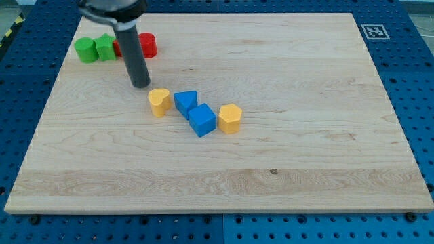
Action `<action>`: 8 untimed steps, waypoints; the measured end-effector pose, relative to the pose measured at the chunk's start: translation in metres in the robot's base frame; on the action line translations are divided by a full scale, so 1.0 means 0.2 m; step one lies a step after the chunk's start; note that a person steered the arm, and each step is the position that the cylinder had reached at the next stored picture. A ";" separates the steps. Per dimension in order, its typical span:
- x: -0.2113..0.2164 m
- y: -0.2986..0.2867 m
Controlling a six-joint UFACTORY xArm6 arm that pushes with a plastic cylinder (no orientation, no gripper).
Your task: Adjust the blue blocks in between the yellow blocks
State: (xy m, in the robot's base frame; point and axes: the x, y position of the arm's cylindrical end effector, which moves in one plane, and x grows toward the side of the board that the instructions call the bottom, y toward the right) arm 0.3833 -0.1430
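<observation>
Two blue blocks sit in a row between two yellow blocks near the middle of the board. The yellow heart-shaped block is at the row's left. Beside it is a blue block, then a blue cube, then the yellow hexagonal block at the right. The blocks touch or nearly touch. My tip rests on the board just up and left of the yellow heart block, a small gap away.
Two green blocks and two red blocks cluster at the view's top left, partly behind the rod. The wooden board lies on a blue pegboard table. A marker tag sits at the top right corner.
</observation>
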 end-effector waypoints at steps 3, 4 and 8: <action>-0.12 0.05; -0.12 0.22; -0.11 0.73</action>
State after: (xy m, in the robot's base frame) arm 0.3604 0.0039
